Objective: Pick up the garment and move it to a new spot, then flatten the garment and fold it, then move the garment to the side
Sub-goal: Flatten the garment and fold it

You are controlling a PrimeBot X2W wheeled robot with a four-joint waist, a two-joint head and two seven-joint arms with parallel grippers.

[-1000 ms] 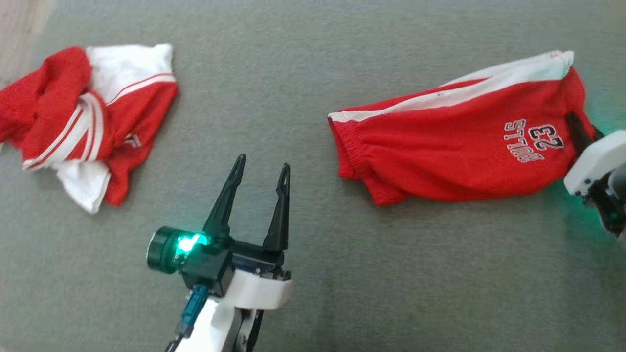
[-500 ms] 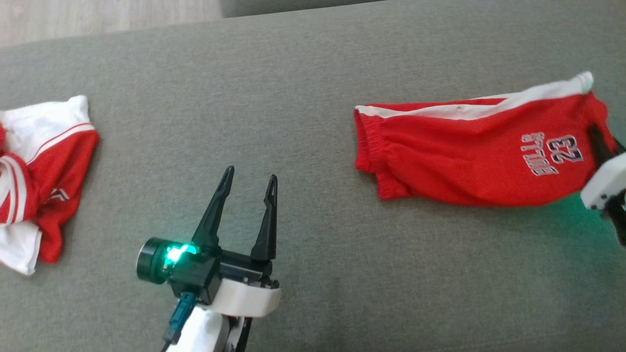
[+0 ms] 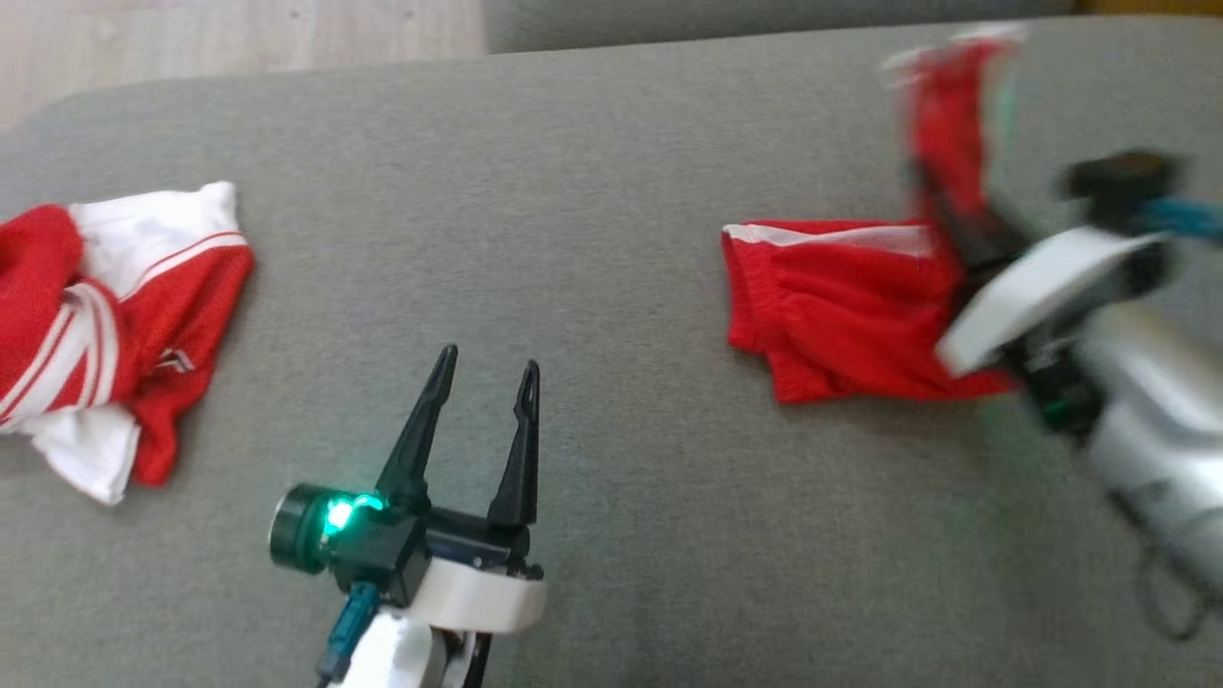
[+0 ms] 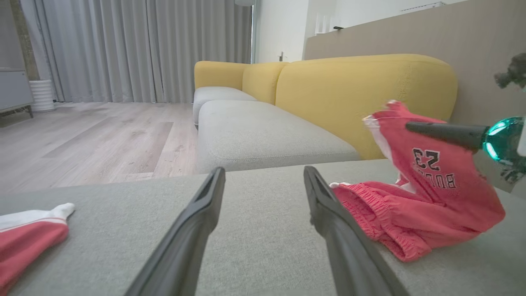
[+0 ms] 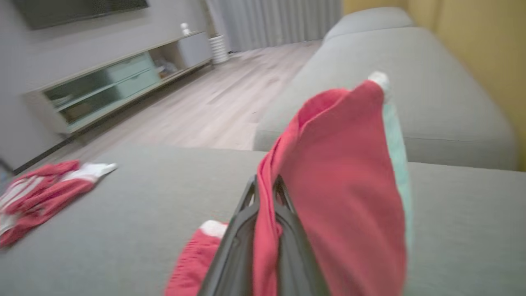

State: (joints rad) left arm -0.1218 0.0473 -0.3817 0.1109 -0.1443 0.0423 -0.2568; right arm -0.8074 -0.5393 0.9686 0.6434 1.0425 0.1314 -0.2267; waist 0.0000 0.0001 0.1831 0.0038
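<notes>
From the head, the left gripper (image 3: 487, 368) hovers over the grey cushion (image 3: 592, 191) with its fingers spread and nothing between them. Well off to the right of those fingers lie the red shorts (image 3: 841, 325), waistband end on the cushion, the other end pulled up in a blur by the right gripper (image 3: 941, 215). Well off to the left of the left fingers sits a second garment (image 3: 124, 315), red and white, crumpled.

In the left wrist view, the spread fingers (image 4: 197, 230) frame bare cushion. Just right of the right-hand finger the red shorts (image 4: 427, 205) rest at their elastic end, while the printed end hangs from the right gripper (image 4: 411, 126), which reaches in level from the right edge. The second garment (image 4: 28, 234) is at the lower left, and a yellow backrest (image 4: 361, 94) stands beyond.

In the right wrist view, the fingers (image 5: 242, 230) are pressed together on a fold of the red shorts (image 5: 349, 185) — the cloth rises past their tips and drapes to the right. Far left of them lies the second garment (image 5: 45, 189).
</notes>
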